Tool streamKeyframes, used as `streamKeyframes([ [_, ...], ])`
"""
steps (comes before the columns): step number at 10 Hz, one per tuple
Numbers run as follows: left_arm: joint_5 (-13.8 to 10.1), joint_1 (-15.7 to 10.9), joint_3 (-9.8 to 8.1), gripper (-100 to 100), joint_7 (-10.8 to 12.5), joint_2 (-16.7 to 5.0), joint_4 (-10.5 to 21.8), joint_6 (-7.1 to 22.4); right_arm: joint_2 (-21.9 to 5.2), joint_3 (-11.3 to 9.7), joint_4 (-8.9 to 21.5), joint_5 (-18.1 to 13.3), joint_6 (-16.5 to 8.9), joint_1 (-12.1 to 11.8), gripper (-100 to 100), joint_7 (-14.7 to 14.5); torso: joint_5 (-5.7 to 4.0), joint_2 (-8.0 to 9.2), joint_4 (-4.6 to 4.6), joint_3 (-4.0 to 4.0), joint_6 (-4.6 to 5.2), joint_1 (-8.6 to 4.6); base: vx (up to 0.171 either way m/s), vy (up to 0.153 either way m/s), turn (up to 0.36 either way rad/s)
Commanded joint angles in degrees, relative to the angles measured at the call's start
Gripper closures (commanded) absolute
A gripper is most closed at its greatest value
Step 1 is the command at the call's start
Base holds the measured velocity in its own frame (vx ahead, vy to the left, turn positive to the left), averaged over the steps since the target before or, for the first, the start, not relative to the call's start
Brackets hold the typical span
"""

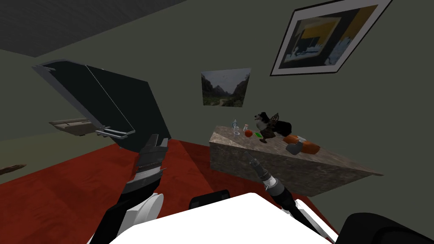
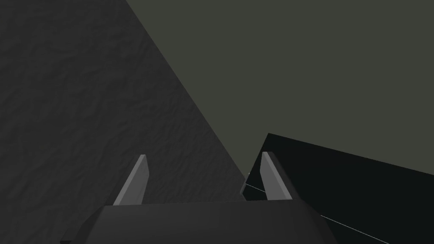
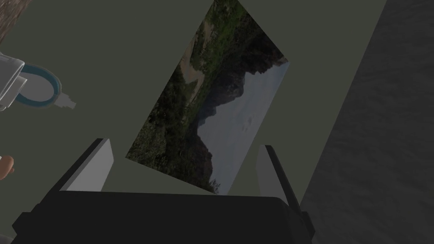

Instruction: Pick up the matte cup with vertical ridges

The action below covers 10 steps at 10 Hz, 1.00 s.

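A long counter with a mottled brown-grey stone top (image 1: 330,159) stands ahead toward 1 o'clock, against a dull green wall. The small grey matte cup (image 1: 293,148) sits tilted near the middle of that top. Its ridges are too small to make out. A flat orange object (image 1: 307,146) touches the cup at its 2 o'clock side. A black-and-white dog figure (image 1: 265,120) stands near the cup, at its 10 o'clock. Beyond the dog, toward 9 o'clock, lie a round red fruit (image 1: 248,133), a small green item (image 1: 258,134) and a clear bottle (image 1: 234,124).

The right gripper (image 1: 251,156) hangs before the counter's near face, at about 7 o'clock from the cup and well apart from it. In the right wrist view its fingers (image 3: 95,167) stand wide apart with nothing between them.

The left gripper (image 1: 157,140) is raised toward 11 o'clock, over a red floor (image 1: 63,190) and in front of a tall dark cabinet with a grey bar handle (image 1: 118,97). Its fingers (image 2: 135,180) are likewise parted and hold nothing.
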<state>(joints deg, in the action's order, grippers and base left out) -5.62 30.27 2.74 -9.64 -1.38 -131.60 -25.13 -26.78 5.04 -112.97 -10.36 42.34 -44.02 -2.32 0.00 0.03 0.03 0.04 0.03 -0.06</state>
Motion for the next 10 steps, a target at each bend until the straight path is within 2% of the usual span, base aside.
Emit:
streamKeyframes([
  [1, 0.0, 0.0, 0.00, 0, 0.0, 0.0, 0.0, 0.0, 0.0, 0.0, 0.0, 0.0, 0.0, 0.0, -100, 0.0, 0.00, 0.00, 0.00, 0.00, 0.00, 0.00, 0.005, 0.003, -0.035],
  [6, 0.0, 0.0, 0.00, 0, 0.0, 0.0, 0.0, 0.0, 0.0, 0.0, 0.0, 0.0, 0.0, 0.0, -100, 0.0, -0.02, 0.00, 0.00, 0.00, -0.01, -0.10, 0.000, 0.000, -0.001],
  [10, 0.0, 0.0, 0.01, 0, 0.0, 0.0, 0.0, 0.0, -4.8, 3.1, 5.6, -2.9, -3.5, -2.8, -100, -1.0, 0.02, -0.03, -0.01, -0.02, -0.03, 0.07, 0.011, 0.036, 0.126],
])
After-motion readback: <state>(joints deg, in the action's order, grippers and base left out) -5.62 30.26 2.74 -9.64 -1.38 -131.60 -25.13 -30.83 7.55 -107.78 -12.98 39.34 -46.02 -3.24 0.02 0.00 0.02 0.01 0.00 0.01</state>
